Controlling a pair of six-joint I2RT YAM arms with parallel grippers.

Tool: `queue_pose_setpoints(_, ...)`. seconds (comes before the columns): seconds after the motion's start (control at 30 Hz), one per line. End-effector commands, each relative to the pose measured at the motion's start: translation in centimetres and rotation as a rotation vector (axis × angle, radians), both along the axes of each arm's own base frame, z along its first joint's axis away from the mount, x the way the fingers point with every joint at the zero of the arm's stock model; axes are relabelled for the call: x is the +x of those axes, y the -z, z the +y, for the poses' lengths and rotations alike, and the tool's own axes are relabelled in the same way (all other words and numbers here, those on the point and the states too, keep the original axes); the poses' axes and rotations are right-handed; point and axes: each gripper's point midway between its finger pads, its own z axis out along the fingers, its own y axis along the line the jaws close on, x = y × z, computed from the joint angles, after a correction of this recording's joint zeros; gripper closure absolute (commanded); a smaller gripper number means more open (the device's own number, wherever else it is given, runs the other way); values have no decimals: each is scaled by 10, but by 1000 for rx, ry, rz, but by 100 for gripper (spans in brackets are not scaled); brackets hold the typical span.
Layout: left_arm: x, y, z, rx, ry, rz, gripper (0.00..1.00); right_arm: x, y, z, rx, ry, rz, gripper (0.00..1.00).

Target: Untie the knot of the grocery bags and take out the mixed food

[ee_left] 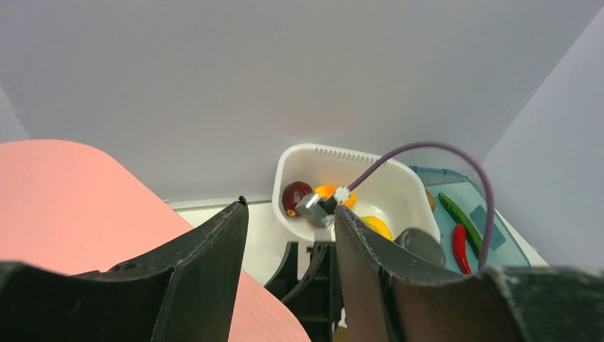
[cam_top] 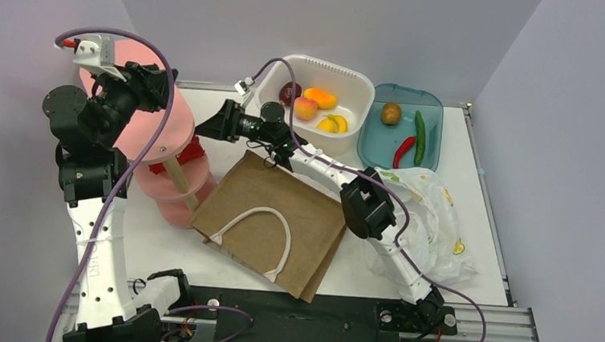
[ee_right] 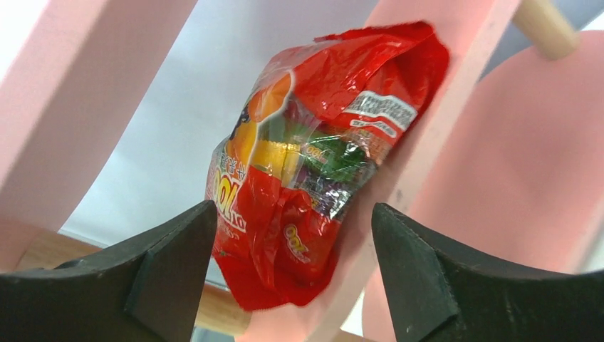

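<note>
Your left gripper hangs high over the rack, which stands just left of the paper bag. Its jaws are partly apart with nothing between them, so it is idle. Your right gripper reaches across the paper bag into the rack, jaws wide on either side of a red snack packet resting against a pink shelf. The packet sits between and just beyond the fingertips, unpinched. I read this as the put-down of one food item, with the release made. Next, draw that gripper straight back along its own line, so neither finger drags the packet off the shelf, then swing right. Behind the paper bag the basin holds fruit. Behind and right of the paper bag the tray holds the cucumber and pepper. The plastic bag lies crumpled just right of the paper bag, well apart from both pairs of jaws. Whether anything is left inside it I cannot tell.
</note>
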Motion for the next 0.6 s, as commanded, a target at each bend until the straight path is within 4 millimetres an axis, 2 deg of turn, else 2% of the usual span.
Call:
queue_pose_setpoints(0.0, -9, -4, -13, 30, 74, -46, 54, 16, -92, -54, 106, 80, -205, 23)
queue_pose_setpoints(0.07, -10, 0, -16, 38, 96, -42, 54, 22, -90, -67, 72, 94, -216, 22)
queue_pose_setpoints(0.1, -11, 2, -18, 41, 105, -38, 54, 20, -97, -73, 71, 89, -233, 21)
queue_pose_setpoints(0.13, -12, 3, -20, 59, 120, -41, 54, 24, -87, -80, 37, 96, -230, 21)
queue_pose_setpoints(0.17, -14, 5, -23, 70, 136, -33, 54, 17, -98, -88, 34, 82, -255, 21)
queue_pose_setpoints(0.2, -15, 6, -23, 92, 136, -36, 54, 19, -82, -95, -25, 81, -260, 21)
queue_pose_setpoints(0.23, -16, 8, -24, 99, 140, -28, 54, 10, -97, -108, -34, 73, -298, 21)
queue_pose_setpoints(0.27, -17, 8, -24, 115, 137, -32, 54, 6, -66, -116, -140, 54, -303, 22)
queue_pose_setpoints(0.3, -19, 9, -24, 120, 138, -29, 54, -1, -65, -130, -199, 54, -419, 24)
queue_pose_setpoints(0.33, -20, 9, -25, 129, 137, -32, 54, -12, -39, -143, -321, 20, -380, 25)
queue_pose_setpoints(0.37, -21, 8, -25, 133, 140, -36, 54, -22, -36, -157, -390, -5, -507, 26)
queue_pose_setpoints(0.4, -23, 8, -26, 138, 142, -41, 54, -39, -10, -175, -516, -59, -452, 27)
queue_pose_setpoints(0.43, -23, 8, -27, 139, 148, -42, 54, -50, -5, -190, -574, -96, -546, 29)
queue_pose_setpoints(0.47, -24, 6, -28, 141, 151, -48, 54, -65, 17, -209, -682, -138, -491, 30)
queue_pose_setpoints(0.57, -25, 7, -31, 132, 161, -56, 54, -101, 49, -249, -833, -222, -534, 32)
